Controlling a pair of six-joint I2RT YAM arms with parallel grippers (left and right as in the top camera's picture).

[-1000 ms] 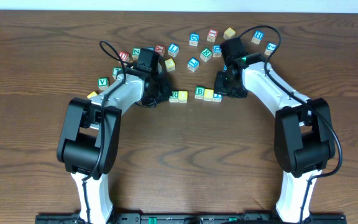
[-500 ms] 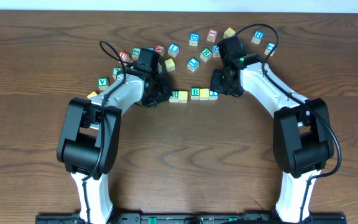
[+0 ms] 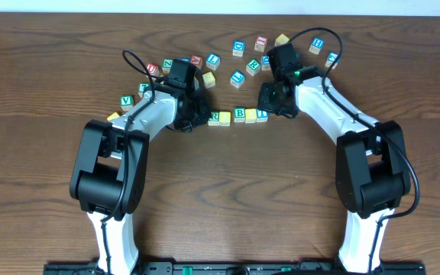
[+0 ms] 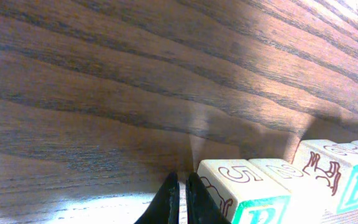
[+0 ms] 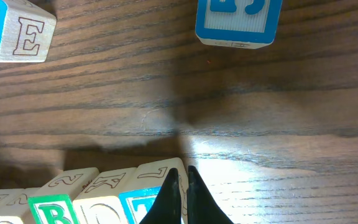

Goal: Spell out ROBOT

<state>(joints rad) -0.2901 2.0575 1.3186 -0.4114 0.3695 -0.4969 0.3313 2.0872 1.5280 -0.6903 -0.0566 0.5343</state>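
Observation:
A row of letter blocks lies mid-table: green R block [image 3: 214, 117], a yellow block [image 3: 224, 117], green B block [image 3: 240, 114], a yellow block [image 3: 251, 114] and blue T block [image 3: 262, 114]. My left gripper [image 3: 202, 114] is shut and empty at the row's left end, beside the R block [image 4: 244, 198]; its fingertips [image 4: 180, 200] sit low over the wood. My right gripper [image 3: 270, 105] is shut and empty at the row's right end. Its fingertips [image 5: 180, 196] are against the T block [image 5: 151, 194], next to the yellow block [image 5: 55, 210].
Several loose letter blocks lie scattered behind the row, among them a green V block [image 3: 126, 100], a blue block [image 3: 237, 77], a yellow block [image 3: 208, 78] and a blue H block [image 3: 317, 45]. The right wrist view shows an E block [image 5: 17, 36] and a blue block [image 5: 238, 22].
My right gripper has moved left, sliding the B, yellow and T blocks left toward the R and yellow blocks. The left arm has not moved.

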